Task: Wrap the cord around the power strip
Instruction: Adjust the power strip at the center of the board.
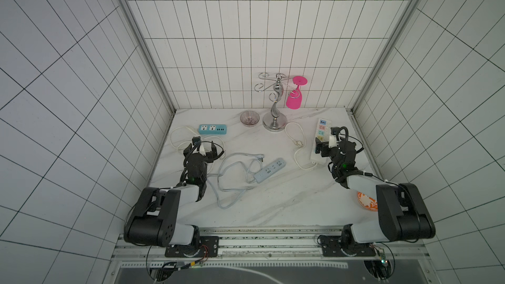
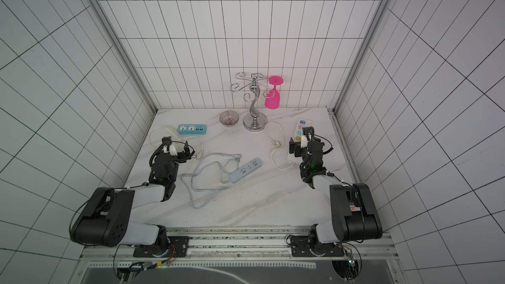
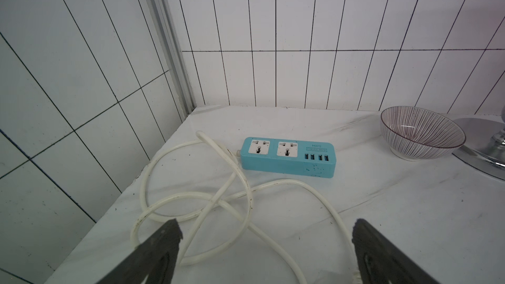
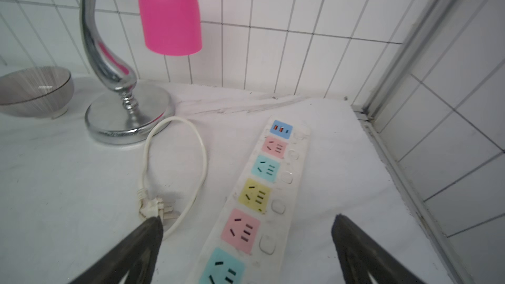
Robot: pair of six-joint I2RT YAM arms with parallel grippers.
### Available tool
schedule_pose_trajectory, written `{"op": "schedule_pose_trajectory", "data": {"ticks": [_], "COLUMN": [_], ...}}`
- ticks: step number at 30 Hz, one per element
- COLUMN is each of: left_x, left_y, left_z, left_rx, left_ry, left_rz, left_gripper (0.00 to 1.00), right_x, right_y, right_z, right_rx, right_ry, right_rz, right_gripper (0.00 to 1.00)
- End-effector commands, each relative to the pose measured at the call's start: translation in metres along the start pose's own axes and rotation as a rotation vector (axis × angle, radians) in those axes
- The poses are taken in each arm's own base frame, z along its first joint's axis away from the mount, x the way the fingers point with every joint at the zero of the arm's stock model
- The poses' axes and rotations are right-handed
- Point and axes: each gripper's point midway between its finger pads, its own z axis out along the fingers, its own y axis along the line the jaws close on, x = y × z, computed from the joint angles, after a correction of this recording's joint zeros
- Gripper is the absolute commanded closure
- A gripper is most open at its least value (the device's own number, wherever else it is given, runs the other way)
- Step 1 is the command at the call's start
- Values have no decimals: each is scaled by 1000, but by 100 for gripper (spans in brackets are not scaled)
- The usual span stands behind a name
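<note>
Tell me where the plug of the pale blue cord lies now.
In a top view, the plug lies on the marble table near its middle, just beyond the pale blue power strip, not touching it.

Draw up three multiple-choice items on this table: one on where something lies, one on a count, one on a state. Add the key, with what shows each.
1. Where does the pale blue power strip lie?
A) against the back wall
B) near the middle of the table
C) inside the bowl

2. How many power strips are on the table?
A) two
B) three
C) four

3. What state is the pale blue cord in?
A) wound round its strip
B) hanging from the rack
C) loose in loops on the table

Key:
1 B, both top views show it mid-table.
2 B, the teal strip, the pale blue one and the white strip.
3 C, its loops sprawl beside the strip, none around it.
</note>
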Motion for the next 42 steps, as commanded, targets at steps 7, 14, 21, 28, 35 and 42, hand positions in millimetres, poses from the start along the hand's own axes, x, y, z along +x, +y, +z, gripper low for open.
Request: {"op": "schedule_pose_trajectory", "data": {"ticks": [7,14,21,28,35,42], "left_x": [-17,-18,-20,-25,-29,-22], "left_y": [-28,-39,-41,-44,-51,-49], "left_z": [2,-1,-5,-7,-8,-6], "left_rx": [52,118,135,154,194,180], "left_ry": [43,37,27,9,-4,12], "left_rz": [58,32,29,19,7,22], "left_gripper": [3,3,3,3,3,2], "right_x": [-13,10,41,66,68,78], "right_y": [103,145,184,210,223,229], "right_z": [11,-24,-40,-34,-20,-7], "right_rx": [-489,-725,-890,-974,-994,-1017], "right_ry": [229,290,299,343,347,371], "right_rz": [-416,-553,-675,-778,-852,-873], "right_gripper": [1,1,1,1,1,3]}}
